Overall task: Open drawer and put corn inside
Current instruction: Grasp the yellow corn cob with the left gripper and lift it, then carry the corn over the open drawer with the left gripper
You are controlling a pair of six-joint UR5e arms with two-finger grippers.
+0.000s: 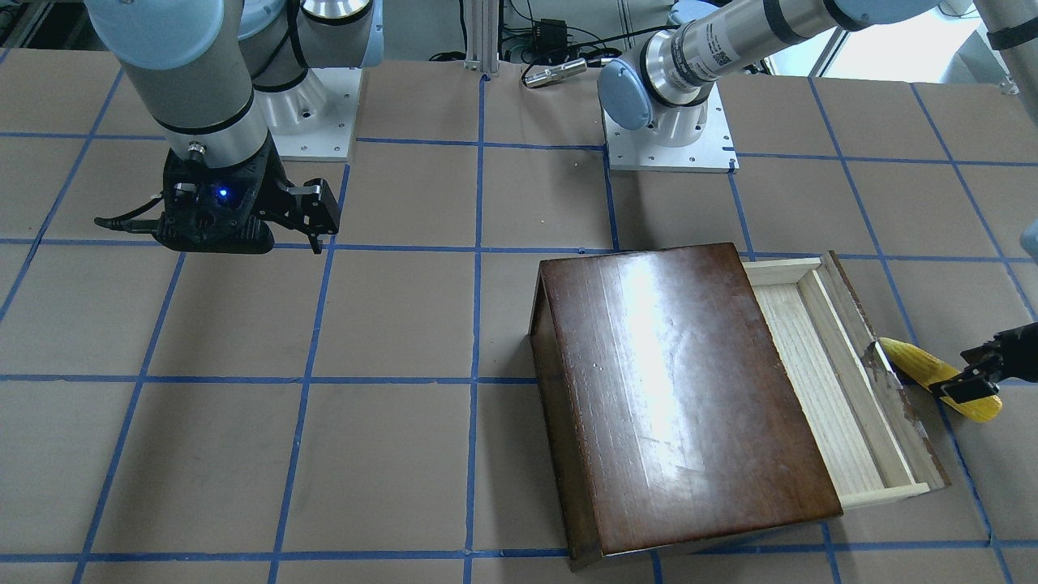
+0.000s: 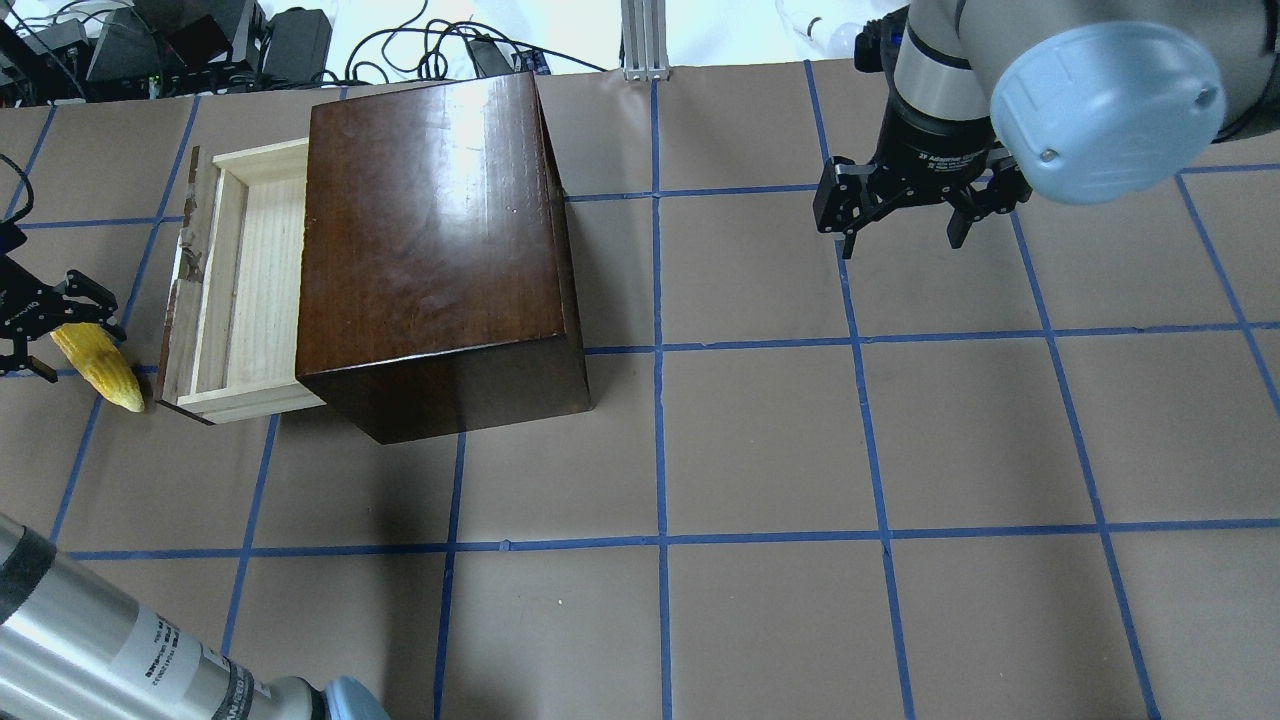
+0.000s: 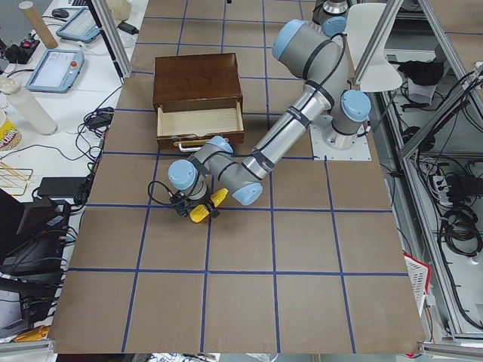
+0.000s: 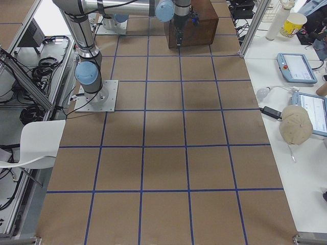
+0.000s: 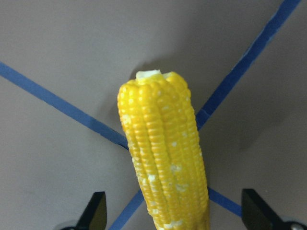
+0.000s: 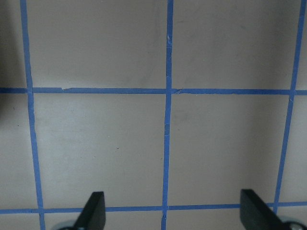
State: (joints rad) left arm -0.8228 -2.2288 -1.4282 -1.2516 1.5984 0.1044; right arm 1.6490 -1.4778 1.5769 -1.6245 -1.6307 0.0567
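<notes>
The drawer [image 2: 240, 280] stands pulled out of the dark-brown box [image 2: 430, 230], its pale wooden tray bare; it also shows in the front view [image 1: 819, 357]. The yellow corn [image 2: 100, 365] lies on the table just outside the drawer's chipped front panel, pointed tip toward the drawer. My left gripper [image 2: 75, 345] is open and straddles the corn's thick end. In the left wrist view the corn [image 5: 163, 153] sits between the two spread fingertips [image 5: 96, 211] without touching them. My right gripper [image 2: 900, 240] is open and empty, hovering over bare table far from the box.
The brown table [image 2: 760, 440] carries a grid of blue tape. The arm bases [image 1: 669, 130] stand at the robot's edge. Cables and equipment [image 2: 200, 40] lie beyond the table edge behind the box.
</notes>
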